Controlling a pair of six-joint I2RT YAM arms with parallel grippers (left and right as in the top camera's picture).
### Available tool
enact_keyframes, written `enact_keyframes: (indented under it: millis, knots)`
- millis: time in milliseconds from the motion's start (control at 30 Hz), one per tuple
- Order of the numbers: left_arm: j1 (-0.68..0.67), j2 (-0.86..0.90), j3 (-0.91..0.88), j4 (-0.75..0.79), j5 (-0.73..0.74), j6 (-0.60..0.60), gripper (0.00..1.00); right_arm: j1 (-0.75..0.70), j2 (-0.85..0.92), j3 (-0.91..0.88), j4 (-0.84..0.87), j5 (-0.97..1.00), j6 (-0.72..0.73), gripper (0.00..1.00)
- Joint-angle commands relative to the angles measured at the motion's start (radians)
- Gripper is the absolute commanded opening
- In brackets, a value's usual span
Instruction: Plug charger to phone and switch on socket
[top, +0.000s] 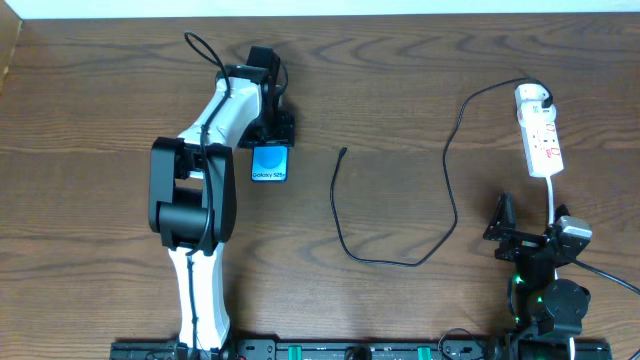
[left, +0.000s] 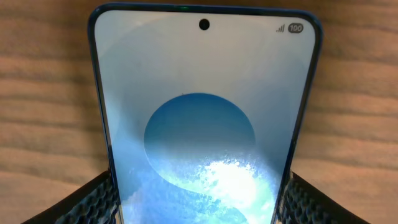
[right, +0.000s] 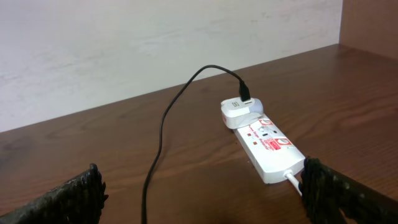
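At the near right edge of the table (top: 420, 60), the right gripper (right: 202, 199) sits low on its folded arm. Its fingers (right: 68, 199) are spread wide apart and hold nothing. It faces the far edge.

A little farther in, near the middle of the table, the charger cable (top: 455, 205) lies in a loose loop. From the near bend of this loop one side runs up to the plug tip (top: 343, 153), which rests loose on the wood just right of the phone (top: 269, 162) without touching it.

The phone lies flat, screen up and lit blue, left of centre. The left gripper (top: 270, 140) reaches over it from the far end. In the left wrist view its fingers (left: 93, 199) press against both long sides of the phone, so it is clamped on it.

The other side of the cable climbs to the far right and ends at the white adapter (top: 531, 95), which is plugged into the far end of the power strip (top: 543, 140). The strip lies lengthwise, and its white cord (top: 552, 195) leaves its near end toward the right arm. Small red marks (right: 252, 134) show on top of the strip, but the position of the switches cannot be made out.
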Motion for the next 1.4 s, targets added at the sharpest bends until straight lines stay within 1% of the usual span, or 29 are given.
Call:
enact_keyframes:
  millis: [0, 233, 367, 500, 533, 600, 667, 767, 833, 900, 933, 1000, 1033, 1200, 1233, 1367]
  knots:
    - [0.001, -0.114, 0.005, -0.045, 0.051, -0.050, 0.66, 0.004, -0.006, -0.002, -0.002, 0.008, -0.011, 0.99]
    - [0.001, -0.175, 0.005, -0.128, 0.054, -0.124, 0.66, 0.004, -0.006, -0.002, -0.002, 0.008, -0.011, 0.99]
    - [0.006, -0.196, 0.005, -0.127, 0.198, -0.129, 0.66, 0.004, -0.006, -0.002, -0.001, 0.008, -0.010, 0.99]
    - [0.048, -0.200, 0.005, -0.124, 0.384, -0.215, 0.66, 0.004, -0.006, -0.002, -0.002, 0.008, -0.011, 0.99]
    - [0.054, -0.200, 0.005, -0.123, 0.405, -0.227, 0.66, 0.004, -0.006, -0.002, -0.002, 0.008, -0.011, 0.99]
    - [0.074, -0.200, 0.005, -0.122, 0.478, -0.307, 0.66, 0.003, -0.006, -0.002, 0.003, 0.003, 0.007, 0.99]
    - [0.093, -0.200, 0.005, -0.122, 0.556, -0.444, 0.66, 0.003, -0.005, -0.002, -0.003, -0.016, 0.084, 0.99]
    - [0.097, -0.200, 0.005, -0.086, 0.680, -0.536, 0.66, 0.003, 0.013, -0.002, -0.006, -0.075, 0.084, 0.99]
    - [0.097, -0.200, 0.005, -0.046, 0.807, -0.629, 0.65, 0.003, 0.055, -0.002, -0.006, -0.082, 0.101, 0.99]
    - [0.097, -0.200, 0.005, -0.025, 0.871, -0.683, 0.65, 0.003, 0.093, -0.002, -0.005, -0.083, 0.126, 0.99]
    - [0.097, -0.200, 0.005, -0.016, 0.902, -0.732, 0.65, 0.003, 0.120, 0.000, -0.005, -0.092, 0.132, 0.99]
    - [0.097, -0.200, 0.005, -0.016, 0.946, -0.836, 0.65, 0.003, 0.162, 0.008, -0.005, -0.114, 0.132, 0.99]
    - [0.097, -0.200, 0.005, -0.016, 0.969, -0.869, 0.65, 0.003, 0.187, 0.016, -0.005, -0.119, 0.132, 0.99]
    - [0.098, -0.200, 0.005, 0.020, 1.078, -0.984, 0.65, 0.003, 0.306, 0.073, -0.019, -0.177, 0.132, 0.99]
    - [0.098, -0.200, 0.005, 0.021, 1.088, -1.023, 0.65, 0.003, 0.340, 0.092, -0.031, -0.189, 0.132, 0.99]
    - [0.098, -0.200, 0.005, 0.044, 1.092, -1.078, 0.65, 0.003, 0.455, 0.167, -0.077, -0.245, 0.132, 0.99]
